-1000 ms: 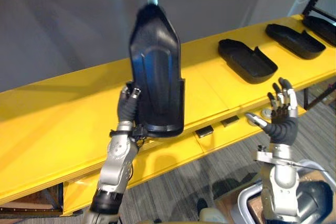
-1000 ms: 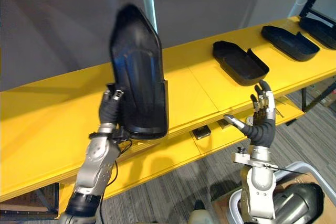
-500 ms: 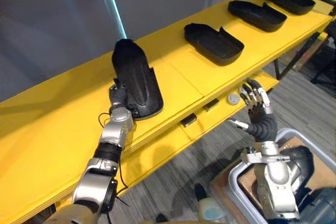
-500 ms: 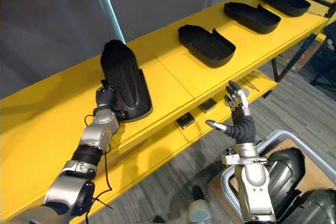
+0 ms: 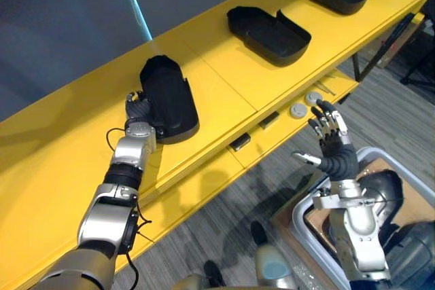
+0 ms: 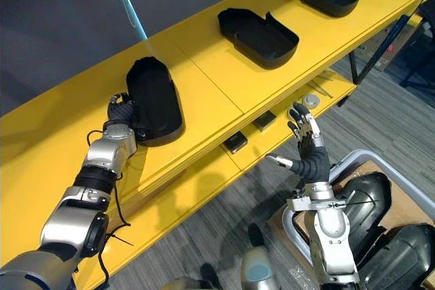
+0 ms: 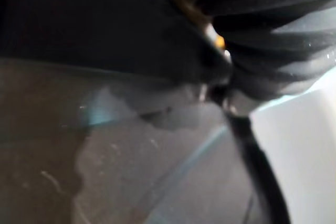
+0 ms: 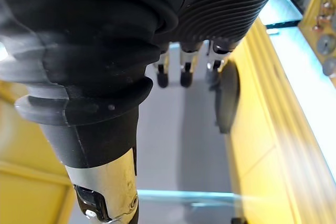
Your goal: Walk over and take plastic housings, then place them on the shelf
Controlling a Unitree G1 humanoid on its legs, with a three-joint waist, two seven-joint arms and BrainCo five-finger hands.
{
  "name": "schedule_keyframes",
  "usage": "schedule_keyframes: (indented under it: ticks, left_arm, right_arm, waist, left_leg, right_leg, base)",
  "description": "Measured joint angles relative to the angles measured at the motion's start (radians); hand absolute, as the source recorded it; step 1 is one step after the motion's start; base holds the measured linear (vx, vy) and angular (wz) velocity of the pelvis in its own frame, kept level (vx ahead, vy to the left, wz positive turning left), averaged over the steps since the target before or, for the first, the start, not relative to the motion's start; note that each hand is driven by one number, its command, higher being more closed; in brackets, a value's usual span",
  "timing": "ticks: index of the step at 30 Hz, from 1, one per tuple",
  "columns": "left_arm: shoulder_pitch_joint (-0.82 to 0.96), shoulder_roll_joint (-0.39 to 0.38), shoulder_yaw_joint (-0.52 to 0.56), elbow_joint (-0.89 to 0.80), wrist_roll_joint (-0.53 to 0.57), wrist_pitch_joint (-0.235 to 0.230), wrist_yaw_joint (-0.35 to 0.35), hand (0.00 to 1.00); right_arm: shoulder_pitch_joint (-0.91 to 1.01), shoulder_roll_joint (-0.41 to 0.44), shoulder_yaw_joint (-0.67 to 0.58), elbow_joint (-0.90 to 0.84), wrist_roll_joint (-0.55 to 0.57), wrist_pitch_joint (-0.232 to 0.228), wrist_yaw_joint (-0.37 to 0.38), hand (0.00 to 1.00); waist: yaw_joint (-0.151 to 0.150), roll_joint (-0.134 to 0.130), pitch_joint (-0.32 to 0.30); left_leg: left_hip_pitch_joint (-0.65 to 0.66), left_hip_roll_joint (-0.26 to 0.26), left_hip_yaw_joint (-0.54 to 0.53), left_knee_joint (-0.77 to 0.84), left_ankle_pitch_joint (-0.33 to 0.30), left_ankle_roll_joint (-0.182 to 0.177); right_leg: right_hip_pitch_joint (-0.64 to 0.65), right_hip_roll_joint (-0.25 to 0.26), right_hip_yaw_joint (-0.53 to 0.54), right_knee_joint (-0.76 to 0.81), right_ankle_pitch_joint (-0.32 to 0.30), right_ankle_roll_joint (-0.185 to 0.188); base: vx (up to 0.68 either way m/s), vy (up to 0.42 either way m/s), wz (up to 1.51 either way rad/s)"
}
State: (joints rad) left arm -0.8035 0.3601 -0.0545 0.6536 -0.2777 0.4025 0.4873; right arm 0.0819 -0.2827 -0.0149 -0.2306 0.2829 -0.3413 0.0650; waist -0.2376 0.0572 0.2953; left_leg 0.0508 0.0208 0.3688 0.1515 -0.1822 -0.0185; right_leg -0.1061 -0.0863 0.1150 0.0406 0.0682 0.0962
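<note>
Down since a second ago: black plastic housing [image 5: 170, 100], then raised upright in the left hand [image 5: 138, 111], now lying flat on the yellow shelf [image 5: 61, 161].

Left eye view: housing left of centre, hollow side up, left hand pressed against its near left end. Opening to let go of it. Three more housings [image 5: 266, 25] in a row along the shelf toward the upper right, well apart from the first. Right hand [image 5: 331, 146] at lower right, upright, spread wide and holding nothing, in front of the shelf's lower ledge. Two round discs [image 5: 298, 109] on that ledge near it, two small dark blocks [image 5: 239, 142] further left.

Right eye view: same layout, with the left hand touching the housing's end and the right hand apart from everything.

Left wrist view: a dark blurred surface right up close. Grip not readable here.

Right wrist view: straight fingers [image 8: 182, 76] side by side beyond the ribbed cover, nothing held. Yellow shelf past them, with one dark housing lying on it.
</note>
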Motion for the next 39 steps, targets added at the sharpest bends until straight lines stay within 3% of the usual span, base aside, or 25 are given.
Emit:
schedule_keyframes:
  ticks: [8,12,17,19,24,26,29,32,36,39]
  left_arm:
    - [-0.022,0.033,0.0,0.036,0.031,0.015,0.016,0.0]
    - [-0.025,0.041,0.0,0.036,0.175,0.014,0.051,0.0]
    - [-0.098,0.14,-0.015,0.014,0.393,0.005,0.081,0.0]
    - [-0.133,0.208,-0.055,-0.056,0.467,-0.036,0.091,0.0]
    - [-0.161,0.227,-0.102,-0.158,0.478,-0.104,0.102,0.0]
    - [-0.158,0.218,-0.117,-0.198,0.423,-0.127,0.099,0.0]
    - [-0.094,0.188,-0.111,-0.331,0.254,-0.194,0.084,0.0]
    - [-0.046,0.158,-0.107,-0.423,0.209,-0.233,0.072,0.0]
    - [0.073,0.158,0.039,-0.564,0.133,-0.337,0.077,0.0]
    - [0.266,0.136,0.158,-0.734,0.073,-0.439,0.076,0.0]
  right_arm:
    - [0.001,-0.003,0.023,0.0,0.02,-0.003,0.0,0.0]
    - [0.008,-0.004,0.049,0.0,0.019,-0.009,0.0,0.0]
    - [0.053,-0.009,0.078,0.0,0.02,-0.049,0.001,0.0]
    - [0.065,-0.014,0.089,0.0,0.025,-0.066,0.001,0.0]
    - [0.066,-0.021,0.114,0.0,0.049,-0.08,0.001,0.0]
    - [0.061,-0.023,0.123,0.0,0.056,-0.08,-0.003,0.0]
    - [0.049,-0.024,0.156,0.001,0.056,-0.078,-0.025,0.0]
    - [0.049,-0.022,0.155,0.001,0.045,-0.074,-0.051,0.0]
    - [0.054,-0.011,0.154,0.002,0.063,-0.031,-0.056,0.0]
    - [0.055,0.002,0.153,0.004,0.066,-0.024,-0.043,0.0]
  waist:
    - [-0.013,0.0,0.0]
    - [-0.02,0.0,0.0]
    - [-0.02,0.0,0.0]
    - [-0.018,0.0,0.0]
    - [-0.004,0.006,-0.005]
    - [0.004,0.015,-0.014]
    - [0.014,0.024,-0.041]
    - [0.023,0.031,-0.063]
    - [0.038,0.037,-0.112]
    - [0.073,0.044,-0.153]
  left_leg:
    - [0.0,0.0,0.001,-0.001,0.0,0.0]
    - [0.0,0.001,0.001,-0.001,0.0,0.0]
    - [0.0,0.003,-0.001,-0.002,0.0,0.0]
    - [0.001,0.002,-0.004,-0.002,0.0,0.0]
    - [0.017,0.002,-0.038,-0.003,0.0,0.0]
    - [0.016,0.002,-0.05,-0.004,0.0,0.0]
    - [0.019,0.003,-0.065,-0.01,0.0,0.0]
    - [0.03,0.0,-0.087,-0.015,0.0,0.0]
    - [0.037,-0.004,-0.109,-0.028,0.01,0.002]
    - [0.037,-0.002,-0.124,-0.041,0.021,-0.003]
  right_leg:
    - [0.0,0.001,0.0,0.0,0.004,0.007]
    - [0.0,0.001,0.001,-0.001,0.005,0.007]
    - [0.003,0.003,0.0,-0.005,0.008,0.006]
    - [0.008,0.002,-0.002,-0.012,0.011,0.005]
    - [0.041,0.0,-0.012,-0.032,0.014,0.005]
    - [0.046,-0.001,-0.025,-0.035,0.014,0.004]
    - [0.058,0.0,-0.042,-0.041,0.015,0.004]
    - [0.079,0.0,-0.065,-0.048,0.015,0.004]
    - [0.099,-0.003,-0.088,-0.062,0.015,0.004]
    - [0.112,-0.002,-0.111,-0.086,0.021,-0.001]
  base:
    - [0.0,0.0,0.0]
    - [0.0,0.0,0.0]
    - [0.0,0.0,0.0]
    - [0.0,0.0,0.02]
    - [0.0,-0.014,0.06]
    - [0.0,-0.026,0.13]
    - [-0.01,-0.029,0.15]
    - [0.0,-0.024,0.19]
    - [-0.03,-0.028,0.14]
    - [-0.02,-0.048,0.21]
